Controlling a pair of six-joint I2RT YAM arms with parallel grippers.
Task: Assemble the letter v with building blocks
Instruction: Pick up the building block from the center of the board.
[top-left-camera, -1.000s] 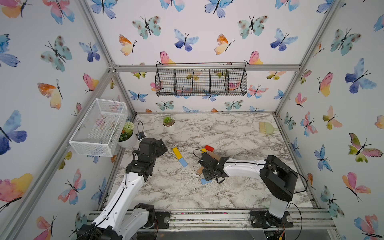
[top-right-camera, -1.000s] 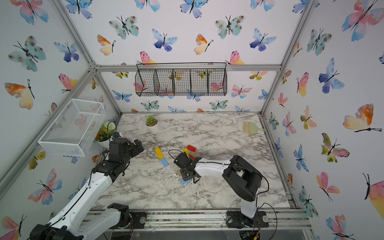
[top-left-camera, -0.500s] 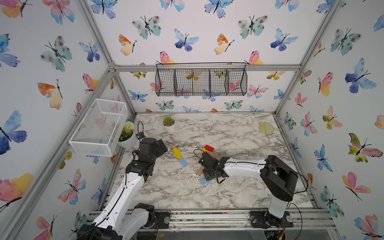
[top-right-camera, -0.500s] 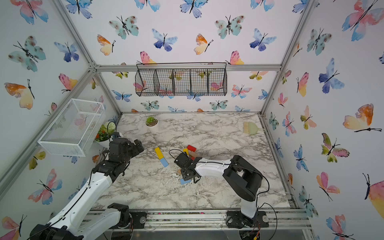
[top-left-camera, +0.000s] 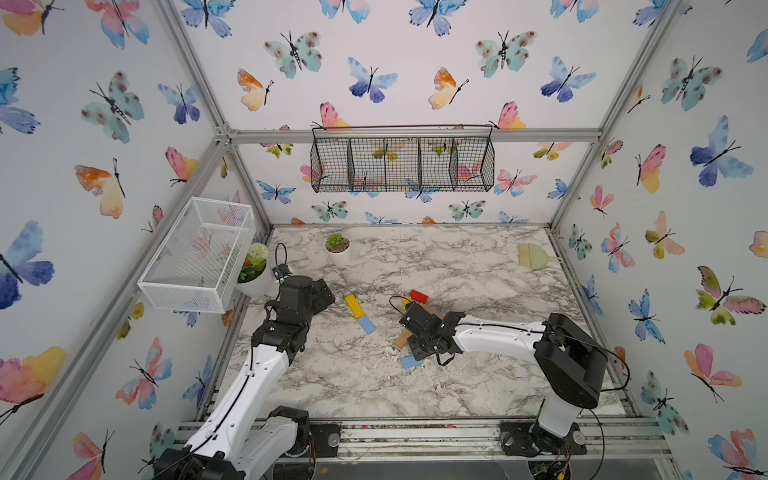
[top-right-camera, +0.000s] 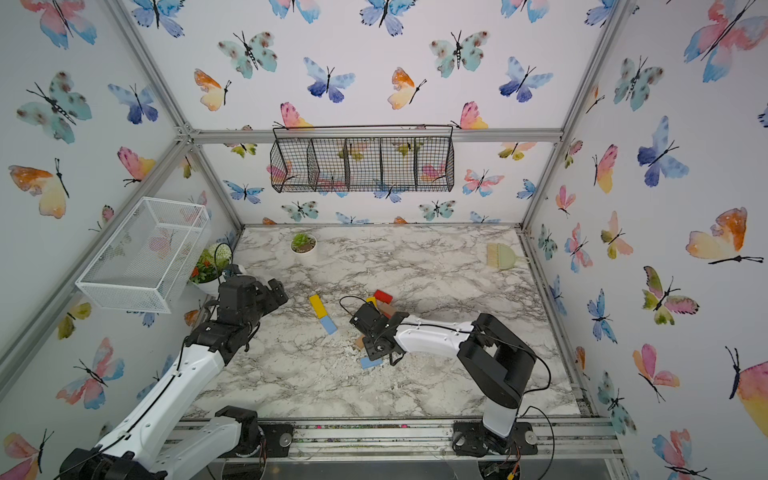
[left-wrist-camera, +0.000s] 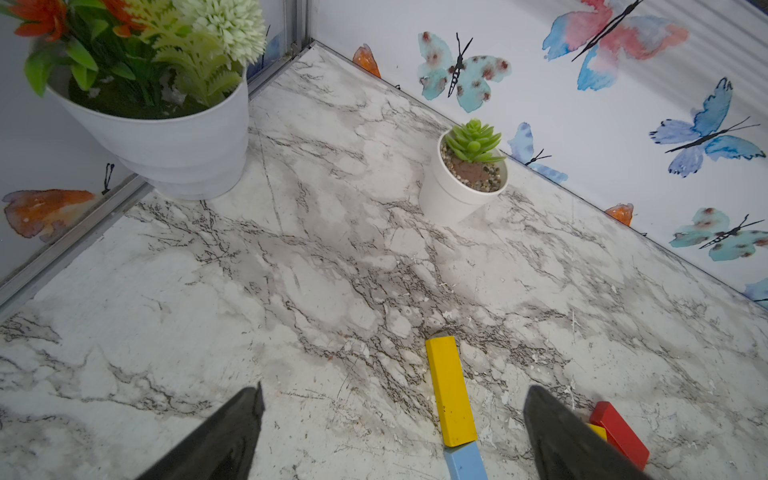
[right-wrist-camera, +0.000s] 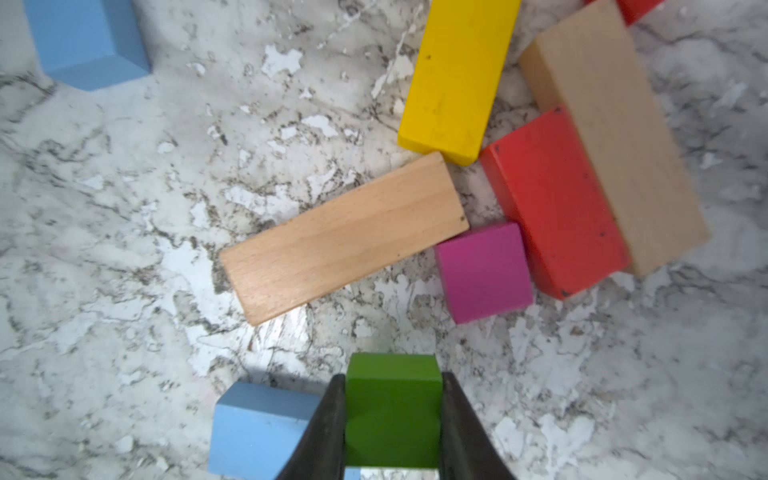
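the right pincer (right-wrist-camera: 392, 378) is clamped on the green cube (right-wrist-camera: 392, 411), one finger pressed to each side of it; whether the cube rests on the marble desk (top-left-camera: 457, 266) or hangs just above it cannot be told. a light-blue block (right-wrist-camera: 262, 424) sits right against the cube and one finger. beyond them, in the right wrist view, lies a loose cluster: a tan bar (right-wrist-camera: 345, 239) flat on the desk, a magenta cube (right-wrist-camera: 484, 272) just beside its end, a red bar (right-wrist-camera: 557, 199) next to the magenta cube, a second tan bar (right-wrist-camera: 611, 133) lying along the red bar's far side, and a yellow bar (right-wrist-camera: 455, 75) whose end comes close to the first tan bar and the red bar. in both top views this cluster is near the middle of the desk, mostly hidden under the right wrist. apart from it, towards the left arm, another yellow bar (top-left-camera: 354, 306) and another light-blue block (top-left-camera: 366, 325) lie end to end, touching. the left pincer (left-wrist-camera: 394, 390) hangs over the desk with its fingers spread wide, gripping nothing, close to that yellow bar.
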